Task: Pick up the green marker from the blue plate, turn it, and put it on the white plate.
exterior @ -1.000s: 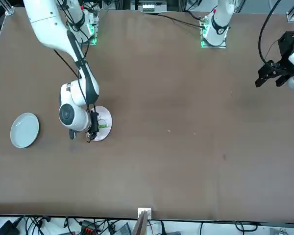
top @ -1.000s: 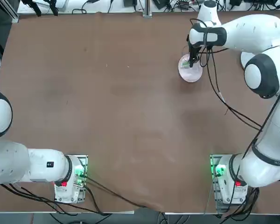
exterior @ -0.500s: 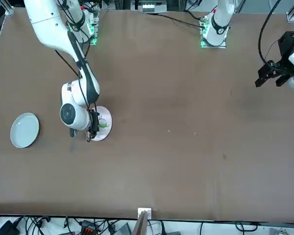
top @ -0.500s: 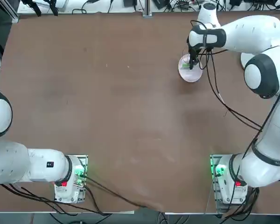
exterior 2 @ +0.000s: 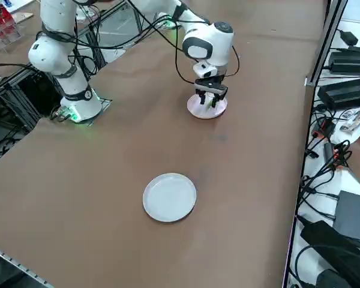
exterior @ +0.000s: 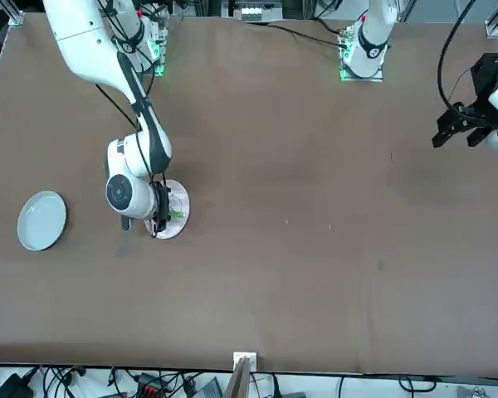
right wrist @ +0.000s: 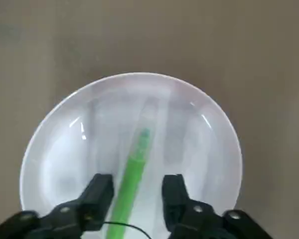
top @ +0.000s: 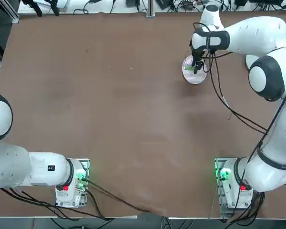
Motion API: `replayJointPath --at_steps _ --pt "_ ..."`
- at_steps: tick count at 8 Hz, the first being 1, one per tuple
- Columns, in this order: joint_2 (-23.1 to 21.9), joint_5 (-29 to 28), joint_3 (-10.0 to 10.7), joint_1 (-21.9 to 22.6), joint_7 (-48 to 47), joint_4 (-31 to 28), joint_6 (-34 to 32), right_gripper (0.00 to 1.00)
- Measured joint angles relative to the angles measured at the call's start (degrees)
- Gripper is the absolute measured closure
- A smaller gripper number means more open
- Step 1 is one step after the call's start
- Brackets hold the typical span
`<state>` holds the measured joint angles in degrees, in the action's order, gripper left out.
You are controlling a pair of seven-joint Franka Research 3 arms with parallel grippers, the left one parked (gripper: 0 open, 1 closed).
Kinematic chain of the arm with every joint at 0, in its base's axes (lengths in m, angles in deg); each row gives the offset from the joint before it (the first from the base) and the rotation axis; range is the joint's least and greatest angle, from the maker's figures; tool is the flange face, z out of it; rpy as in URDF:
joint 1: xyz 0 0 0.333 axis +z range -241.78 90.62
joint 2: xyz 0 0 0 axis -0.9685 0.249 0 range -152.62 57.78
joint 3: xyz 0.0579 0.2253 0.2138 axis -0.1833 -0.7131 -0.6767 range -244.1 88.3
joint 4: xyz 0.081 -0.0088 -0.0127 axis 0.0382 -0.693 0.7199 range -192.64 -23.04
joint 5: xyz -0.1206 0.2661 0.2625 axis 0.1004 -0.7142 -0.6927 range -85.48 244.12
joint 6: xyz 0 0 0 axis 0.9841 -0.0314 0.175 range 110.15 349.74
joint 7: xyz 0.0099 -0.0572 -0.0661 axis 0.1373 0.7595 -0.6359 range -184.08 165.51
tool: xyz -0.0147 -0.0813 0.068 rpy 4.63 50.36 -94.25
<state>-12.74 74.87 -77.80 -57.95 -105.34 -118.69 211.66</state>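
Note:
The green marker (right wrist: 134, 167) lies flat on the white plate (right wrist: 60, 144), near the table's far right in the top view. My right gripper (right wrist: 137, 181) hangs just above that plate (top: 193, 77), open, one finger on each side of the marker and a gap on both sides. From the front, the marker (exterior: 176, 214) shows as a small green streak beside the gripper (exterior: 158, 224). The blue plate (exterior: 41, 220) sits bare, well off to the side of the white plate (exterior: 178, 227), and shows again in the side view (exterior 2: 170, 197).
Brown tabletop stretches around both plates. My right arm's cable (top: 224, 98) loops over the table near the white plate. More cables and power bricks (exterior 2: 348, 90) lie beyond the table's edge.
My right gripper has shifted slightly over the white plate, opening. The green marker has been released onto the plate.

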Motion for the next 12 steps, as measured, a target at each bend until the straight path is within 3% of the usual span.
replayJointPath --at_steps 1,2,5,7,10,12 --pt "-0.9 0.1 0.1 0.0 2.7 0.5 -2.0 0.11" --pt "-2.7 0.1 0.5 -0.1 7.2 1.3 -4.6 0.0" --pt "-9.6 0.2 2.6 -1.5 26.1 6.4 -13.2 0.0" --pt "-12.3 1.7 3.5 -4.9 43.5 10.5 -19.3 0.0" --pt "-15.8 2.8 4.1 -14.5 75.1 13.7 -24.4 0.0" --pt "-17.8 2.7 4.2 -20.0 88.9 14.1 -24.5 0.0"
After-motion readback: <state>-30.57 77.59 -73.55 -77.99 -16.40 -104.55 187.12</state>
